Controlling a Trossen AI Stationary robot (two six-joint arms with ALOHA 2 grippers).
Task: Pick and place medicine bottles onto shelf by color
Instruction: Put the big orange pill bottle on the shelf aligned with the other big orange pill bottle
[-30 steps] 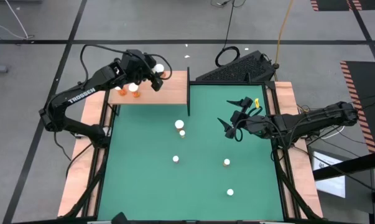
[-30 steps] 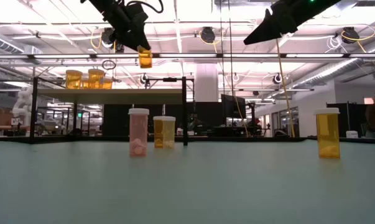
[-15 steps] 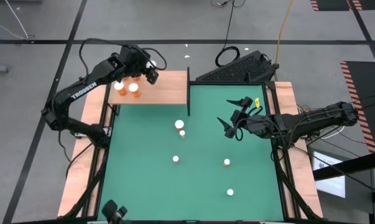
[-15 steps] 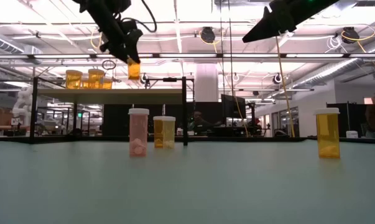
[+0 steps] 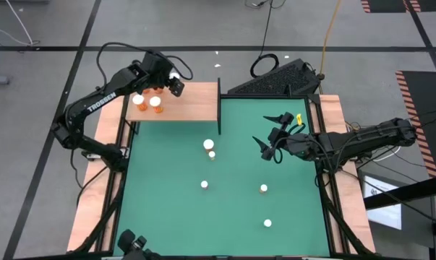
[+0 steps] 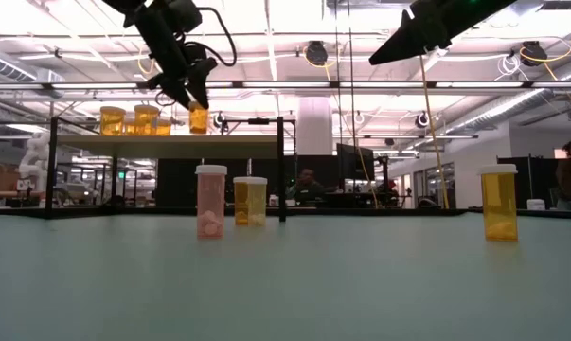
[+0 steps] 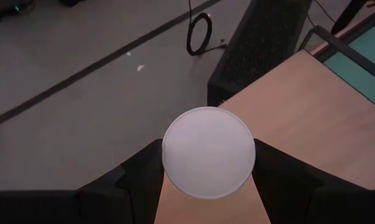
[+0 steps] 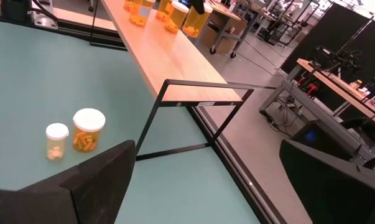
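My left gripper (image 5: 168,78) is over the far side of the wooden shelf (image 5: 192,105), shut on an orange bottle (image 6: 199,118) whose white cap (image 7: 208,152) fills the left wrist view. Four orange bottles (image 6: 133,120) stand on the shelf to its left. My right gripper (image 5: 272,139) is open and empty above the right part of the green mat (image 5: 232,209). Several bottles stand on the mat: a larger one (image 5: 208,145) with a small one (image 5: 212,154) beside it, and three more (image 5: 263,188) nearer. My left gripper pinches the orange bottle between its two fingers (image 7: 140,180), one on each side just under the white cap's rim (image 7: 168,174). The fingers come from above, slanting down. The bottle hangs upright below them, its base (image 6: 199,131) at about shelf height; whether it touches, I cannot tell.
Thin black posts (image 5: 219,107) frame the shelf at its right end. A dark keyboard-like object (image 5: 275,78) lies beyond the mat's far edge. In the low view a pink bottle (image 6: 210,201), a yellow one (image 6: 250,201) and an orange one (image 6: 499,202) stand on the mat.
My left gripper has gone toward the table's left edge and down toward the shelf, still shut on the orange bottle, which has stayed upright and come down from well above the shelf to about the height of the bottles standing there.
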